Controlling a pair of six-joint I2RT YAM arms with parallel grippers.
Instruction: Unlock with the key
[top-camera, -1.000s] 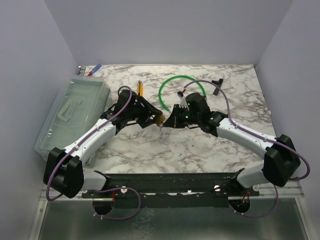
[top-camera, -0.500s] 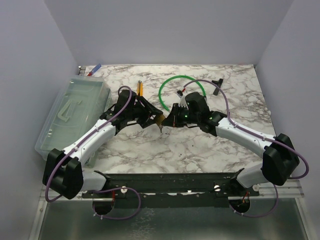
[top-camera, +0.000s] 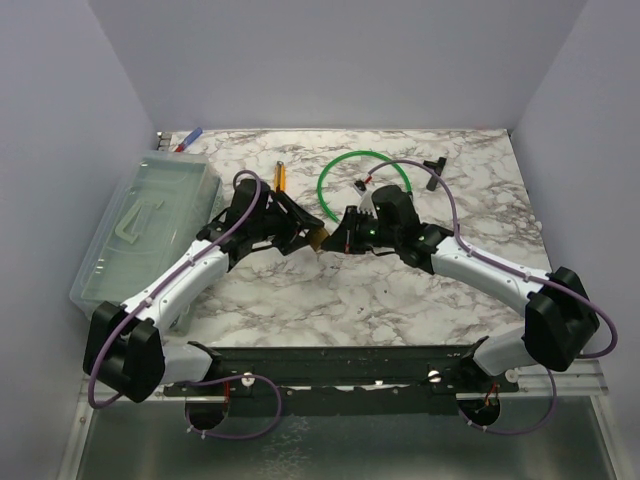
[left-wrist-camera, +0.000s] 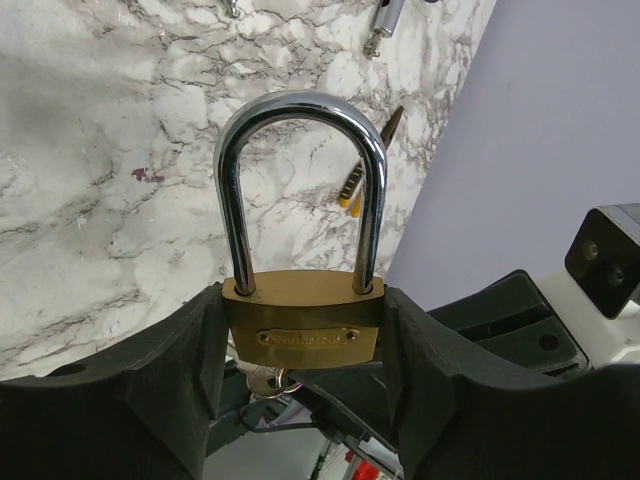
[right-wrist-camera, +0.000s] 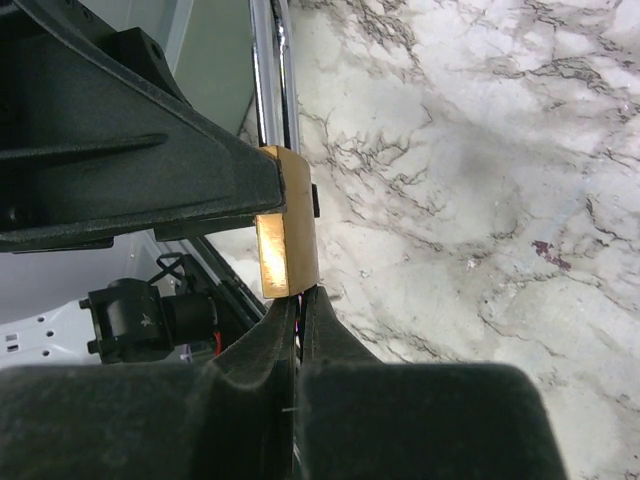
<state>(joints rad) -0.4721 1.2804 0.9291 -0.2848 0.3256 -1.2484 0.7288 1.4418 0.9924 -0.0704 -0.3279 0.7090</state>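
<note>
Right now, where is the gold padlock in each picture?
Top external: padlock at mid-table, between the left fingers and right fingers.
Left wrist: padlock at centre, clamped by the left fingers, key beneath it.
Right wrist: padlock edge-on, left of centre, above the right fingers.
Shared landmark: the marbled table.

From my console I count two black two-finger grippers: the left gripper (left-wrist-camera: 300, 340) and the right gripper (right-wrist-camera: 298, 320). There is one brass padlock with a chrome shackle (left-wrist-camera: 300, 322) and one tiny silvery metal key (left-wrist-camera: 268, 380). On the one marble-patterned table (top-camera: 400, 290) I count one green cable loop (top-camera: 335, 168) at twelve o'clock, one black T-shaped tool (top-camera: 436, 163) at one, one pair of yellow-handled pliers (top-camera: 281, 176) at eleven, one red-and-blue stick (top-camera: 190, 138) in the far eleven o'clock corner, and one clear plastic lidded box (top-camera: 150, 225) at nine.
</note>
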